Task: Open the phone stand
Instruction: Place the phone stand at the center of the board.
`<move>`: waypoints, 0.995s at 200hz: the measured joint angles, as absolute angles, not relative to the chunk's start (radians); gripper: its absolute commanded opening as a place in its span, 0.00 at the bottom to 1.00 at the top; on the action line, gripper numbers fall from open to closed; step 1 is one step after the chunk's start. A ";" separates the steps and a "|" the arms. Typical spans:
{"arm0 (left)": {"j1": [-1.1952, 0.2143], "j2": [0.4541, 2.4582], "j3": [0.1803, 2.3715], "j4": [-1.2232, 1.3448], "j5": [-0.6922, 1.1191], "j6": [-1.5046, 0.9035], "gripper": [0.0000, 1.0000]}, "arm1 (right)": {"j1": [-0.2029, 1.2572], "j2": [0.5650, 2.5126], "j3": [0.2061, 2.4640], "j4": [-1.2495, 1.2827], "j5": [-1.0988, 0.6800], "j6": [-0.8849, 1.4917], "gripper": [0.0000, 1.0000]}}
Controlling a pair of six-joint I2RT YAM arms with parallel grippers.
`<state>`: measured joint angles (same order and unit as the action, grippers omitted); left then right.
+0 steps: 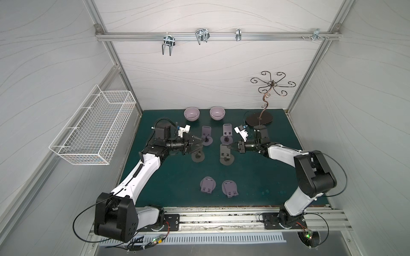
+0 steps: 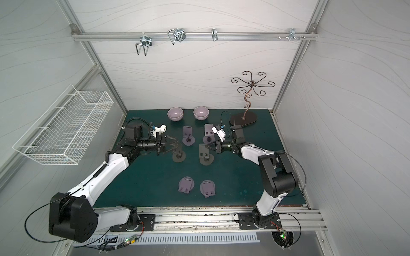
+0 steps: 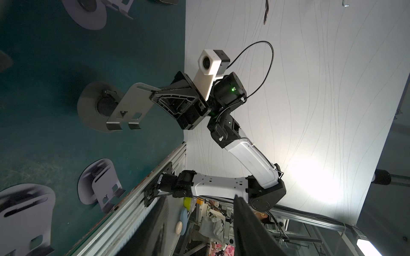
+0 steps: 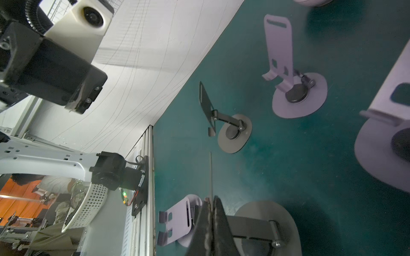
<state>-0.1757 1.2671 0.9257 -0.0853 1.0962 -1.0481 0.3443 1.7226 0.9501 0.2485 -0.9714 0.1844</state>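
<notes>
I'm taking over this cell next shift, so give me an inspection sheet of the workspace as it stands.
Surface: green mat, flat, faint scuffs.
Job's things: six phone stands. Four are open, including the right dark stand and left dark stand. Two folded stands lie near the front.
Clutter: two bowls at the back; hook tree in the back corner.
Grippers: left hand open, holding nothing, by the left dark stand. Right hand shut on the right dark stand's plate.
Cables: black cable loops on both arms, off the stands.
Surroundings: wire basket on the side wall; hooks on the back rail.
</notes>
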 measured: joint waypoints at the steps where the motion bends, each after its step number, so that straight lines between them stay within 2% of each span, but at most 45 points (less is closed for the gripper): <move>1: -0.176 1.268 0.926 -0.084 1.097 -1.048 0.50 | 0.344 1.728 0.955 0.249 -0.973 0.184 0.00; 60: -0.170 1.342 0.935 -0.043 1.100 -1.048 0.50 | 0.330 1.910 1.105 0.234 -1.001 0.145 0.00; 139: -0.170 1.383 0.935 0.023 1.100 -1.055 0.50 | 0.329 1.990 1.216 0.121 -1.011 0.085 0.00; 199: -0.166 1.380 0.935 0.026 1.100 -1.051 0.52 | 0.329 1.993 1.224 0.065 -0.991 0.056 0.15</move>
<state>-0.1661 1.3800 0.9348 0.0257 1.1004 -1.0512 0.3294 1.9926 1.2236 0.0647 -0.9909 0.0555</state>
